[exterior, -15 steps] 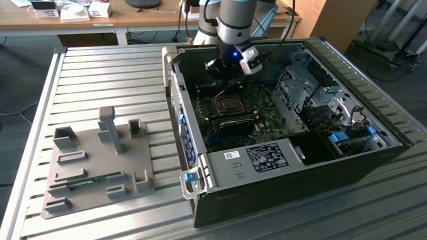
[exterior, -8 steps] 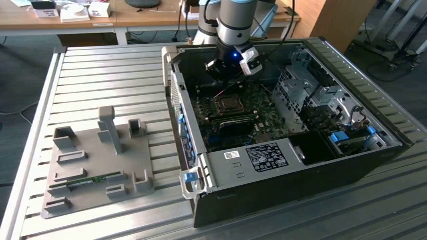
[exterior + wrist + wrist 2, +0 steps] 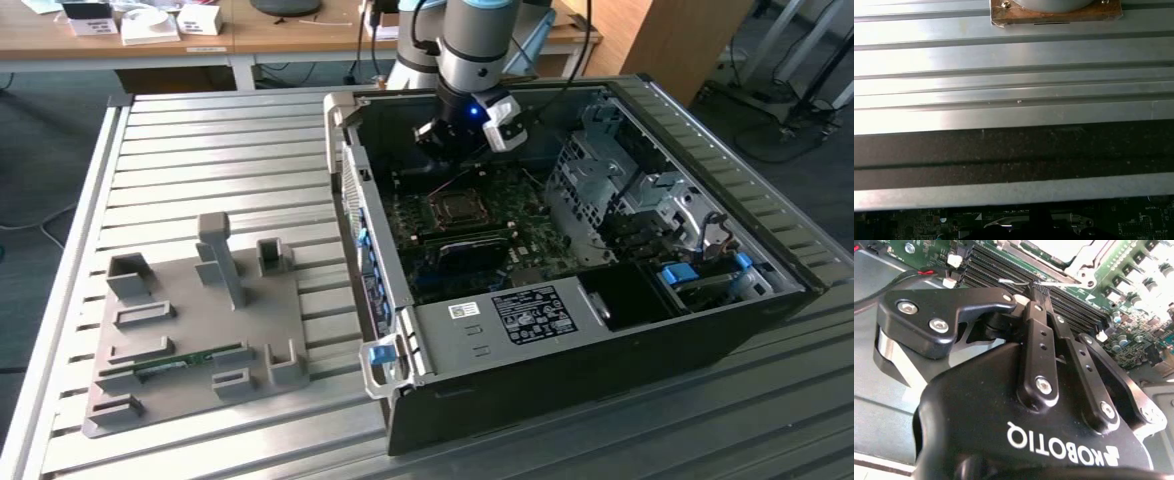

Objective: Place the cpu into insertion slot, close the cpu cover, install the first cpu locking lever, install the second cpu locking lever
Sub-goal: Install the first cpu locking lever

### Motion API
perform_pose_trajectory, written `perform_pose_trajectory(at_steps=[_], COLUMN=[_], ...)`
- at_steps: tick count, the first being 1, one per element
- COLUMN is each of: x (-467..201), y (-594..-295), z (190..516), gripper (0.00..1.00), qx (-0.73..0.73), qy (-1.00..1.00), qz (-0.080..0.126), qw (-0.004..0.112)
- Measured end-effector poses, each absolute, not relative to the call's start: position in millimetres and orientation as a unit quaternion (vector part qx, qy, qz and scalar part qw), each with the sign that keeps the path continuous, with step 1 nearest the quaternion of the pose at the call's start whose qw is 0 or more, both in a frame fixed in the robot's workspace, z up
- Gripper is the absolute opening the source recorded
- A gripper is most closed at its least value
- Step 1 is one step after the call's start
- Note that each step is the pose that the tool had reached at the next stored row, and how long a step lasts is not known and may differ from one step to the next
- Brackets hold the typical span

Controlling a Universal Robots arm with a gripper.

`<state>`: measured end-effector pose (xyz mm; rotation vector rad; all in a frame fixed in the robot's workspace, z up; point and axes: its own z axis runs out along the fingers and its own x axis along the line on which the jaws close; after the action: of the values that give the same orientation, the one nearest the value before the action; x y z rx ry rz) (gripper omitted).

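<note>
Exterior view puts my gripper (image 3: pixel 447 160) inside the computer case (image 3: pixel 694 330), above the insertion slot (image 3: pixel 459 208); second wrist view suggests the fingers (image 3: pixel 1040 305) are pinched together, seemingly empty.

The room in the exterior view is lit evenly and brightly, and the ribbed metal table (image 3: pixel 200 150) shines pale. The inside of the computer case (image 3: pixel 561 250) is left in shadow. In the first wrist view, strong white glare is thrown off the metal ribs (image 3: pixel 929 55). In the second wrist view, the motherboard (image 3: pixel 1134 275) is brightly lit and mostly sharp.
</note>
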<state>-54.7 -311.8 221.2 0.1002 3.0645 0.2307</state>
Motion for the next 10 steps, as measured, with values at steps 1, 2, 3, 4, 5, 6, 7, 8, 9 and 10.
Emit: perform_pose_trajectory(at_steps=[1,2,3,4,5,6,7,8,9,10], x=[-54.7,-54.6,-54.5,-54.4,-54.1,-53.8,-53.6,-53.3,-52.9,-52.5], y=[-311.8,-311.8,-311.8,-311.8,-311.8,-311.8,-311.8,-311.8,-311.8,-311.8], z=[219.9,218.2,216.6,214.9,213.5,212.3,211.2,210.3,209.5,208.7], gripper=[0.11,0.11,0.11,0.11,0.11,0.11,0.11,0.11,0.11,0.11], qx=[0.033,0.033,0.032,0.033,0.032,0.032,0.032,0.032,0.032,0.033], qy=[0.996,0.996,0.996,0.996,0.996,0.996,0.996,0.996,0.996,0.996], qz=[0.075,0.075,0.075,0.075,0.075,0.075,0.075,0.075,0.075,0.075], qw=[0.033,0.033,0.033,0.033,0.033,0.033,0.033,0.033,0.033,0.033])
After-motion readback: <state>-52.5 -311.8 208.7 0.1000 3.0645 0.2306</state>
